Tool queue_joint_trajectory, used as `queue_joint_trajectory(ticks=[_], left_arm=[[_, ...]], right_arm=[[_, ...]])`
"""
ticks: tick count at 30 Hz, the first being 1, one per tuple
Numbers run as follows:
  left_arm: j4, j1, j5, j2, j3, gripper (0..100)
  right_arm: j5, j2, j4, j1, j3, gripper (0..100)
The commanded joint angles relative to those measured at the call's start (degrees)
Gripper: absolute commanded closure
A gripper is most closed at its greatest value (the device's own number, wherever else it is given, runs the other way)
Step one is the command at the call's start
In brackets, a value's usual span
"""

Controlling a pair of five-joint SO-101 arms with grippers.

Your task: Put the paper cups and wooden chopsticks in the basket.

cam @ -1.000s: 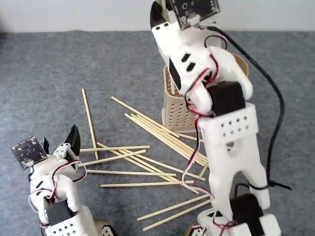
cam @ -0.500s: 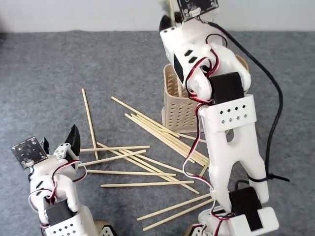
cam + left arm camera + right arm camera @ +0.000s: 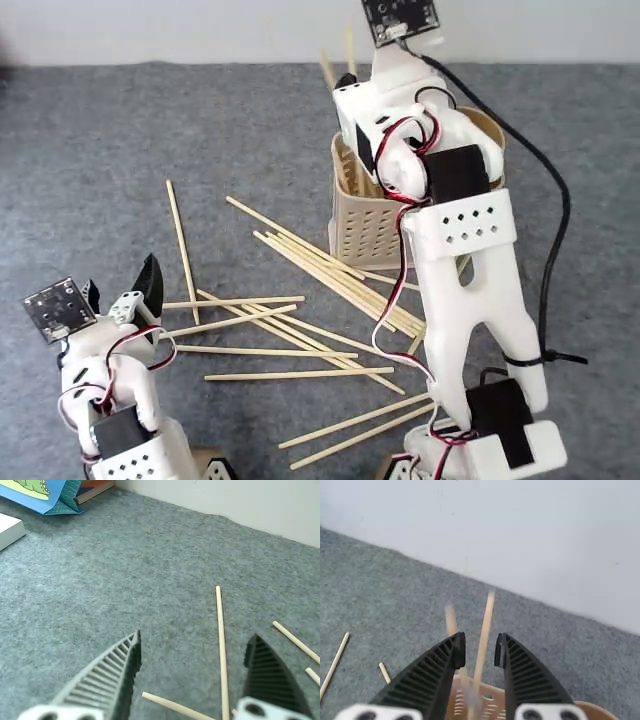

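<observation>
Two chopsticks (image 3: 486, 620) stand nearly upright in the far-right basket (image 3: 365, 230), one loose between the narrowly parted fingers of the right gripper (image 3: 479, 642), while the scattered chopsticks (image 3: 300, 374) lie mostly left-to-right nearer the left gripper (image 3: 195, 637), its fingers spread wide

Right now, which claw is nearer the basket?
Right. The right claw hangs directly over the basket; the left claw is well away from it, across the scattered chopsticks.

Light is soft and even on the grey bench (image 3: 100, 150); the chopsticks (image 3: 300, 374) throw only thin, pale shadows.
</observation>
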Motion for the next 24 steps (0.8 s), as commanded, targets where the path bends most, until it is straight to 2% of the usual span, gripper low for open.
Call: queue_joint_trajectory(ticks=[1, 12, 19, 24], left_arm=[[0.2, -0.4, -0.6, -1.0, -0.7, 68], [0.1, -0.4, -0.6, -1.0, -0.7, 68], [0.1, -0.4, -0.6, -1.0, -0.7, 68], [0.1, -0.4, -0.6, -1.0, -0.7, 68]], right_arm=[[-0.6, -2.8, 1.0, 0.5, -0.2, 90.5], [-0.6, -7.8, 12.0, -0.6, -0.2, 90.9], [-0.1, -8.2, 26.3, -6.8, -0.2, 90.9], [2.5, -4.8, 31.5, -11.7, 0.9, 90.5]])
